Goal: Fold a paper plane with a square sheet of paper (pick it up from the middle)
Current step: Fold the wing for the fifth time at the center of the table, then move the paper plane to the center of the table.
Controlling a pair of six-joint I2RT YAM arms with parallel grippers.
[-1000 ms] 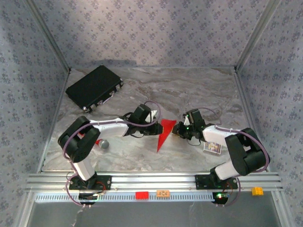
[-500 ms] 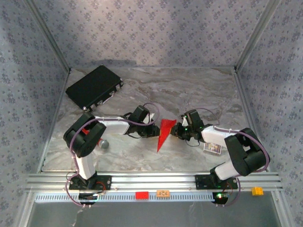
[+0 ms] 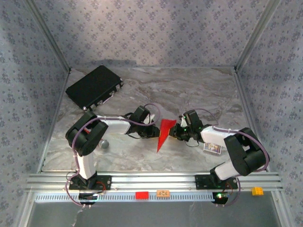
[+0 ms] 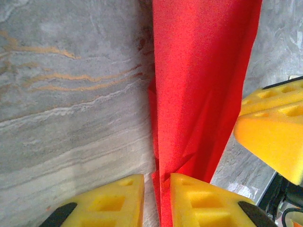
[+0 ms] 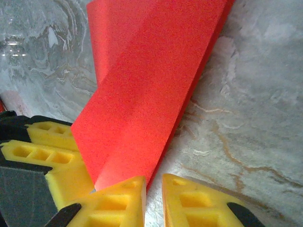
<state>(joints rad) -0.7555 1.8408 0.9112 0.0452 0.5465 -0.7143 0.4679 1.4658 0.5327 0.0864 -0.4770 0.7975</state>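
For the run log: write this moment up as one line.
stage: mid-fold | red paper: creased wedge | left end effector: part open at paper edge | right end effector: at opposite edge, grip unclear

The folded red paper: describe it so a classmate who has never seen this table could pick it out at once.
Start at the marbled table and go to its middle, between the left gripper and right gripper. The folded red paper is a thin, creased, pointed wedge, unlike the small red block on the front rail.
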